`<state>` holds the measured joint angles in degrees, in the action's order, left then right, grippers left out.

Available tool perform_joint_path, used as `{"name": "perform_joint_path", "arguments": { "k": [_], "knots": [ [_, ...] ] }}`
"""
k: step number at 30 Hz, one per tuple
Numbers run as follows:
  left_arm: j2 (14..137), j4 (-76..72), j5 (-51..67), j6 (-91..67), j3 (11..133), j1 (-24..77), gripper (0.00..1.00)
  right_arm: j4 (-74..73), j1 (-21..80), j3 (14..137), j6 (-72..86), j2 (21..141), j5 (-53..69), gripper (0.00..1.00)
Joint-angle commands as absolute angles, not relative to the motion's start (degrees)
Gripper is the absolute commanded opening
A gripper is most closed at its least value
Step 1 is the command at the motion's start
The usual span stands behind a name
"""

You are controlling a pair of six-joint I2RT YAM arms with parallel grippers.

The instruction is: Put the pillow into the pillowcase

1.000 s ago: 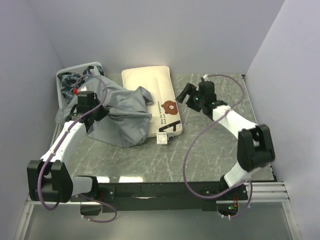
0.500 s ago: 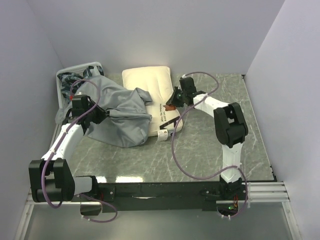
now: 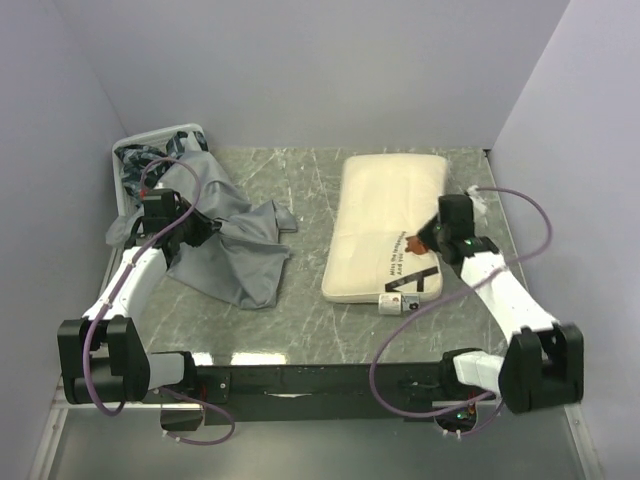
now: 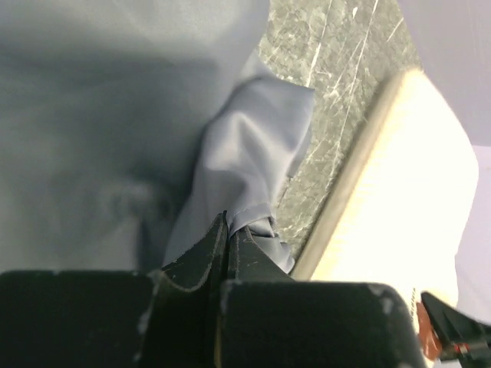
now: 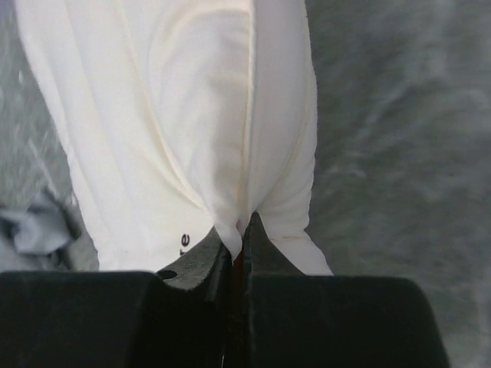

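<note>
Toward the right edge of the worktop point(image 3: 310, 310) the pillow point(image 3: 385, 215) lies flat, its length running from far edge to near, printed end nearest the arms; the right gripper point(image 5: 239, 228) has its jaws pinched tight on the pillow's right border; on the left half the pillowcase point(image 3: 230, 250) sits crumpled, its far part against the basket point(image 3: 160, 136) in the far left corner; the left gripper point(image 4: 228, 226) is clamped on a fold of it; bare marble separates the two
</note>
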<state>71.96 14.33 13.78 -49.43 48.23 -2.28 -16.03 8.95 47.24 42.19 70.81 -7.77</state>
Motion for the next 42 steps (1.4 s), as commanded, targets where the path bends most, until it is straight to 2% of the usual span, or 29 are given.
{"name": "perform_joint_path", "arguments": {
  "k": [1,5,9,10,11,13,15,16,17,19,20,21,23,25,28,33,35,38,42],
  "knots": [
    [73.0,10.7,20.0,-48.9,51.0,-2.5,0.01,-16.5,6.7,45.4,44.7,60.1,-17.0,0.00],
    [77.5,11.9,25.8,-43.5,54.4,-0.3,0.03,-19.8,6.8,43.4,48.8,54.4,-19.0,0.00],
    [80.3,15.1,24.9,-39.0,58.5,6.3,0.10,-15.8,7.9,32.1,53.4,40.5,-17.7,0.00],
    [81.1,15.2,24.7,-38.2,59.1,8.7,0.18,-14.0,8.8,30.3,53.4,39.3,-16.2,0.15],
    [81.3,16.0,23.1,-38.1,59.4,9.7,0.21,-13.0,10.5,29.4,52.9,39.3,-14.7,0.26],
    [81.2,14.9,22.8,-38.0,58.6,11.4,0.29,-14.9,12.6,31.2,51.3,43.4,-14.9,0.37],
    [81.0,14.9,21.5,-37.6,58.2,12.3,0.49,-19.1,17.4,35.7,48.7,46.7,-17.5,0.45],
    [80.9,15.2,20.8,-36.6,58.4,13.1,0.55,-19.9,19.5,36.9,48.1,46.7,-18.8,0.58],
    [80.6,15.8,19.4,-36.2,58.6,13.5,0.66,-20.7,22.2,38.0,47.2,46.4,-19.9,0.65],
    [79.6,17.1,15.4,-36.1,58.7,14.1,0.75,-22.4,28.5,41.6,47.0,46.2,-20.8,0.75],
    [78.2,17.5,14.2,-36.4,58.6,14.1,0.82,-23.8,30.2,43.0,46.2,46.7,-20.7,0.76],
    [77.4,18.2,11.2,-36.6,58.4,14.2,0.84,-25.3,31.9,46.2,46.6,48.1,-21.6,0.77],
    [74.5,18.7,8.6,-37.3,57.8,14.5,0.87,-25.4,38.3,48.3,46.3,49.1,-23.2,0.79],
    [73.3,19.9,5.6,-38.7,57.4,14.5,0.88,-23.4,42.0,49.3,45.6,51.6,-22.2,0.85],
    [71.1,20.2,3.1,-41.0,55.9,14.5,0.85,-21.3,42.1,51.8,43.3,60.3,-14.1,0.84],
    [67.3,21.0,0.2,-43.5,53.7,14.6,0.84,-17.8,44.2,59.2,37.7,74.3,-8.9,0.84],
    [66.4,21.1,-1.0,-44.5,53.4,14.6,0.86,-20.7,44.2,67.8,33.7,84.4,-5.8,0.83],
    [65.3,21.6,-1.9,-44.6,53.9,14.5,0.90,-21.6,44.4,73.7,31.4,95.7,-3.1,0.82],
    [63.5,25.4,-2.0,-42.2,56.3,14.4,0.95,-23.3,36.9,74.5,32.3,104.5,-2.8,0.79]
  ]
}}
